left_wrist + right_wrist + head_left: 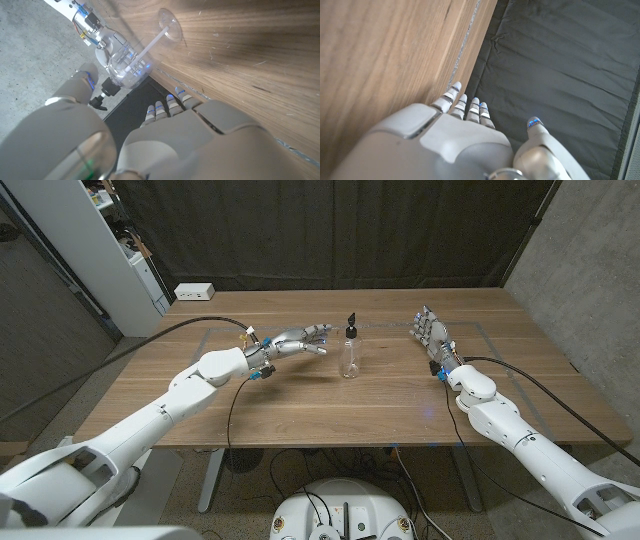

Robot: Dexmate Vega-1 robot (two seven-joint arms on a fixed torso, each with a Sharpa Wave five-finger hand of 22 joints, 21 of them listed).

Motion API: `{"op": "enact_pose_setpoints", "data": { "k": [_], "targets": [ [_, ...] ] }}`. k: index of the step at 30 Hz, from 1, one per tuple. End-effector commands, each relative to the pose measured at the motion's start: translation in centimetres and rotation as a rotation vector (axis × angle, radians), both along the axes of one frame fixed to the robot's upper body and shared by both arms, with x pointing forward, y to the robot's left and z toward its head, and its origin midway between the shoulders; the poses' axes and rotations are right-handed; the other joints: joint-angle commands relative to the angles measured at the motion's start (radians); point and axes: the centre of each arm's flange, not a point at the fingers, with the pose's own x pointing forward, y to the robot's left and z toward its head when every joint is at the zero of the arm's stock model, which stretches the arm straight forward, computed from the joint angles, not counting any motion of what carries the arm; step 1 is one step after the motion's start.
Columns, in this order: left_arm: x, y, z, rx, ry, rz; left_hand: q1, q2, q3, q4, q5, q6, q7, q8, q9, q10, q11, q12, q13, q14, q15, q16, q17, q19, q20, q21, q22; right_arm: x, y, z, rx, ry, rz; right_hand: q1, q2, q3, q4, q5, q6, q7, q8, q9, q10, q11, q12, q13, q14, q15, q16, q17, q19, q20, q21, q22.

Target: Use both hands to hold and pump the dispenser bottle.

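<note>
Dark curtains hang behind the wooden bench (300,405), where a small clear dispenser bottle (350,356) stands upright near the middle, capped by a black pump head (351,319). The left hand (296,340) hovers just beside the bottle, not touching it, its fingers (318,332) spread and reaching toward it with nothing held. The right hand (430,332) stands well apart on the other side, fingers extended upward and close together, also holding nothing. Seemingly thin plastic and close to empty, the bottle should be light, smooth and easy to tip or slide. Its rounded body looks the best place for the left hand to wrap and steady it, leaving the narrow pump head for the right hand to press straight down.
</note>
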Motion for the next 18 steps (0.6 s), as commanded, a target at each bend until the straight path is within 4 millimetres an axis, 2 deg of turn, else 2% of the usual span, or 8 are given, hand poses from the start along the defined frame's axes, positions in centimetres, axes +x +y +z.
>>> {"op": "enact_pose_setpoints", "data": {
  "k": [1,5,8,18],
  "targets": [
    [1.5,-1.3,-1.1,-0.044,-0.063,0.006,0.039,-0.012,-0.009,0.002,-0.005,0.04,-0.003,0.028,0.006,0.039,0.0,0.022,0.007,0.056,-0.032,0.015,0.005,0.052,-0.111,0.003,0.003,-0.2,0.4,-0.3,-0.006,0.004,0.003,-0.003,0.04,-0.002,-0.003,0.008,0.001,-0.006,0.009,0.004,0.01,-0.002,0.007,0.001,0.0,-0.004,0.006,0.0,0.006,0.005,-0.002,0.003],
    [1.6,-1.8,-1.8,-0.066,-0.056,-0.001,0.063,-0.02,-0.019,0.002,-0.007,0.067,0.001,0.044,0.007,0.074,0.002,0.032,0.009,0.089,-0.038,0.019,0.006,0.089,-0.106,0.007,0.004,-0.3,0.6,-0.4,-0.017,0.009,0.004,-0.004,0.04,-0.002,-0.002,0.007,0.002,-0.01,0.009,0.004,0.01,-0.003,0.007,0.001,0.0,-0.004,0.006,-0.001,0.007,0.007,-0.005,0.004],
    [1.7,-2.2,-2.3,-0.063,-0.038,-0.016,0.07,-0.023,-0.023,0.002,-0.008,0.074,0.007,0.048,0.007,0.085,0.009,0.035,0.01,0.1,-0.038,0.02,0.006,0.095,-0.103,0.006,0.004,-0.5,0.7,-0.5,-0.018,0.01,0.003,-0.004,0.04,-0.002,-0.003,0.007,0.0,-0.008,0.009,0.004,0.009,-0.004,0.007,0.001,0.0,-0.004,0.006,-0.002,0.007,0.008,-0.006,0.004],
    [2.5,-3.3,-3.5,-0.057,-0.001,-0.048,0.085,-0.028,-0.037,0.003,-0.009,0.077,0.008,0.054,0.009,0.105,0.001,0.041,0.016,0.099,-0.031,0.013,0.008,0.081,-0.087,-0.007,0.005,-1.0,0.7,-0.7,-0.025,0.014,0.0,-0.004,0.042,-0.002,-0.003,0.007,0.0,-0.008,0.009,0.004,0.01,-0.005,0.008,0.0,0.0,-0.004,0.007,-0.005,0.009,0.008,-0.01,0.004]
  ]
}}
